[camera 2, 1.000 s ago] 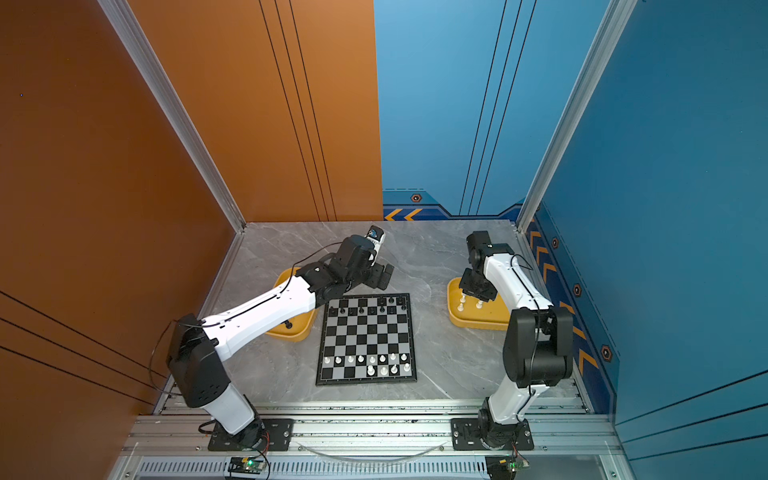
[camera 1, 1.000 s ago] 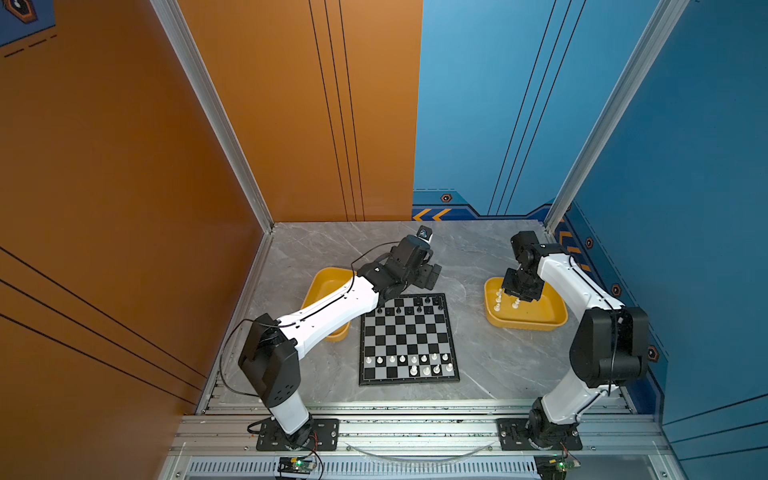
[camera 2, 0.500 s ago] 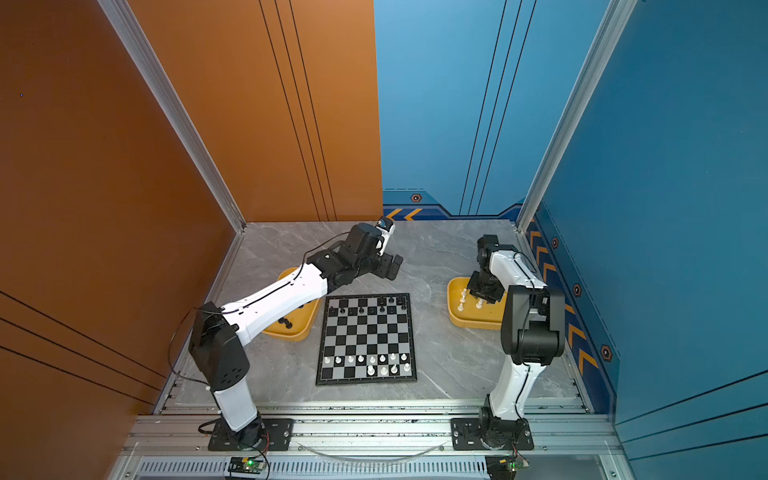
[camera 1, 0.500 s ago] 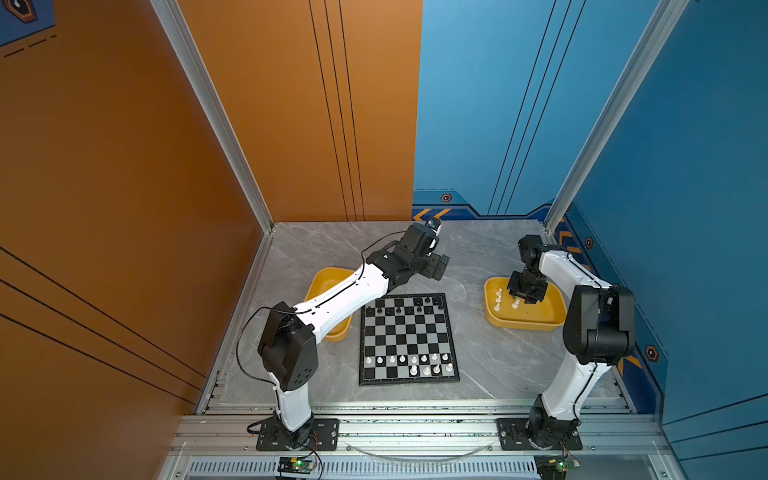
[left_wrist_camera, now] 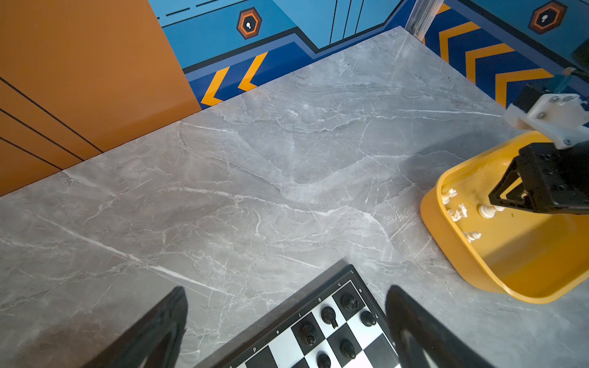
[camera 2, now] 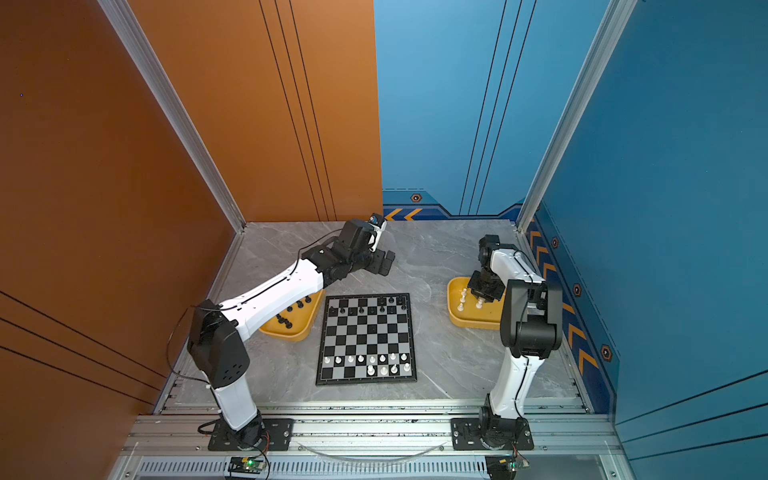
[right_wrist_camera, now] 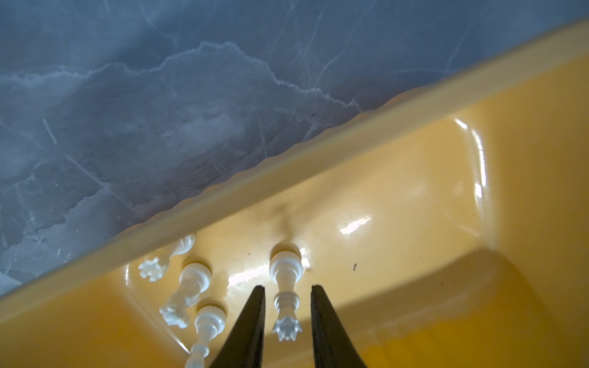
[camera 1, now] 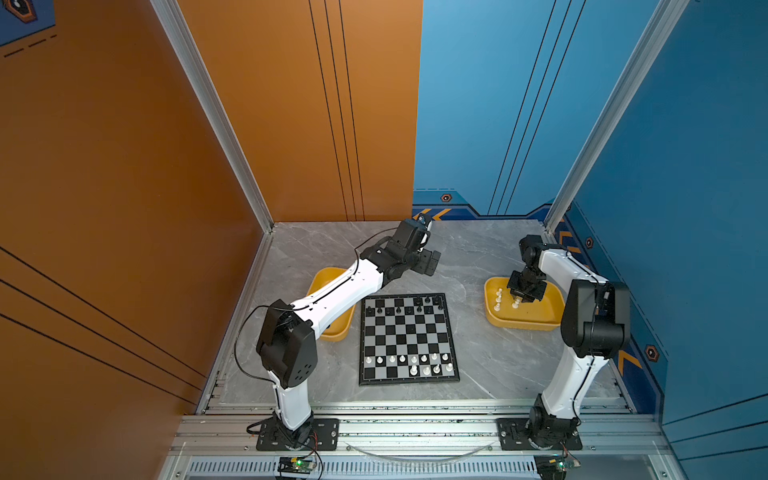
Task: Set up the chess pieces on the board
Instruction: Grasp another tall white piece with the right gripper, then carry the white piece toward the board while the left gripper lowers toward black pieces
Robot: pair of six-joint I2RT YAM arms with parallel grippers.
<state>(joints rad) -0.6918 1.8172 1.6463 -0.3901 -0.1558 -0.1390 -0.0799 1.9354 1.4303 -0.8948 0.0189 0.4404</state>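
Observation:
The board (camera 1: 407,336) lies mid-table in both top views. Black chess pieces (camera 1: 409,308) stand on its far rows and white ones (camera 1: 409,362) on its near rows. My right gripper (right_wrist_camera: 287,286) is down in the right yellow tray (right_wrist_camera: 318,153), its jaws straddling an upright white queen (right_wrist_camera: 284,270) with a narrow gap on each side, so it is open. Other white pieces (right_wrist_camera: 191,280) stand beside it. My left gripper (left_wrist_camera: 287,289) hovers wide open and empty over the board's far edge (left_wrist_camera: 318,286).
The left yellow tray (camera 2: 291,332) holds loose black pieces (camera 2: 291,311), and my left arm partly covers it. Orange and blue walls close in the grey marble table (camera 1: 478,365). The right arm's elbow (camera 1: 594,320) stands to the right of the right tray.
My left arm has stretched slightly further back, past the board's far edge. My right gripper has dropped into the right tray and its jaws have narrowed around the white queen.

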